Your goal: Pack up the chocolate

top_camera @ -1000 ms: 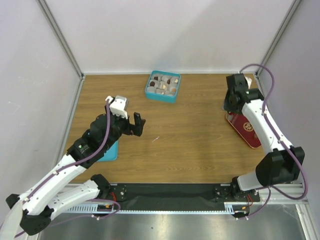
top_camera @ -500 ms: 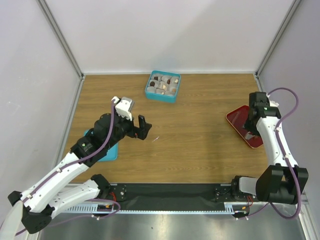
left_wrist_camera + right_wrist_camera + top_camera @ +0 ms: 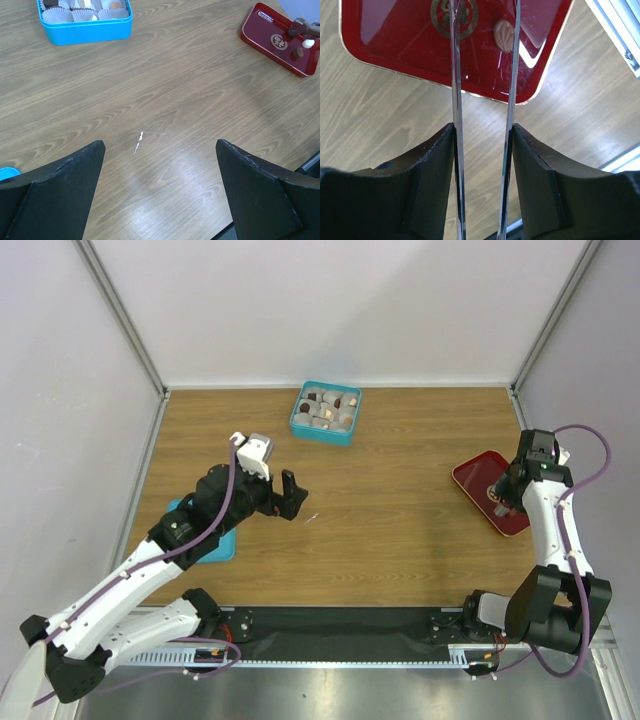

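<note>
The teal box (image 3: 325,413) (image 3: 85,20) stands at the back middle, with paper cups and several chocolate pieces (image 3: 322,410) in it. At the right lies a red tray (image 3: 478,480) (image 3: 420,45) with loose chocolate: a brown piece (image 3: 298,52) and a pale one (image 3: 308,44). My right gripper (image 3: 510,495) (image 3: 482,130) hangs over the tray's near end, holding long metal tweezers (image 3: 455,75). The tweezer blades stand apart, and a piece shows between them. My left gripper (image 3: 283,498) (image 3: 160,145) is wide open over bare wood, holding nothing.
A flat blue lid (image 3: 215,545) (image 3: 5,172) lies under the left arm near the table's left side. A small white scratch (image 3: 311,519) (image 3: 138,142) marks the wood just ahead of the left fingers. Frame posts stand at the back corners.
The right arm has swung from the back right corner toward the front, over the red tray, and its jaws have eased slightly apart. The left gripper has moved a little right.
</note>
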Motion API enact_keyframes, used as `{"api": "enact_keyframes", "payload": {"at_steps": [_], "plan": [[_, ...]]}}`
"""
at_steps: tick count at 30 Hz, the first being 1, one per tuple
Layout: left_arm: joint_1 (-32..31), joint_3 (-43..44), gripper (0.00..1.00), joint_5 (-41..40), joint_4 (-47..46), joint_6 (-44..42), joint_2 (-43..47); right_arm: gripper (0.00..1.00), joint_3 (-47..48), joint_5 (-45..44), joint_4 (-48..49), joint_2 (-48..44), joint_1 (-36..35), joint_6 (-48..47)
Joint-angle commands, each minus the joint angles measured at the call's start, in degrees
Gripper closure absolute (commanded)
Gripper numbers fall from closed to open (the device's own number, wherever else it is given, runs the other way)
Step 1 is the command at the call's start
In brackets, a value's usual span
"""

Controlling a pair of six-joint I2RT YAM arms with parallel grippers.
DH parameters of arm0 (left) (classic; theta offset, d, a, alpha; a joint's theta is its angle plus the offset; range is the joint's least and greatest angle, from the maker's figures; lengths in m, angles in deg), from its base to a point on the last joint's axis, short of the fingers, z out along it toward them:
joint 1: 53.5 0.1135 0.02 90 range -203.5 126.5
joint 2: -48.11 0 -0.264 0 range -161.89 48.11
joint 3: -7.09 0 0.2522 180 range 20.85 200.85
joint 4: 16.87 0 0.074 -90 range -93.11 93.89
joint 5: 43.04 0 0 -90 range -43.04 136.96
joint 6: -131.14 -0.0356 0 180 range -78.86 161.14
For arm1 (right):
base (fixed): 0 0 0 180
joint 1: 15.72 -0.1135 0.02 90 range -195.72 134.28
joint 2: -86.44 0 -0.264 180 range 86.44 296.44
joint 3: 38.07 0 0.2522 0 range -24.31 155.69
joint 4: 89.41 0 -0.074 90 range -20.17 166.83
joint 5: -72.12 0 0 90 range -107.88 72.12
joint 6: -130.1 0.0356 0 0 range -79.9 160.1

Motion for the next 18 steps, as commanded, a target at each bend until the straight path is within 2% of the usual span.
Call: {"api": "enact_keyframes", "payload": {"at_steps": [1,9,18], "plan": [[0.31,-0.40,0.00,0.22,-2.31,0.28,0.08,0.47,-1.06,0.36,5.19,0.97,0.44,-0.71],[0.31,-1.46,0.00,-0.32,-3.10,0.19,0.09,0.47,-0.89,-1.67,5.19,3.00,0.61,-0.88],[0.31,-0.93,0.00,-0.84,-3.18,-0.17,-0.79,0.47,-2.21,1.32,8.27,5.11,1.58,-1.15]]}}
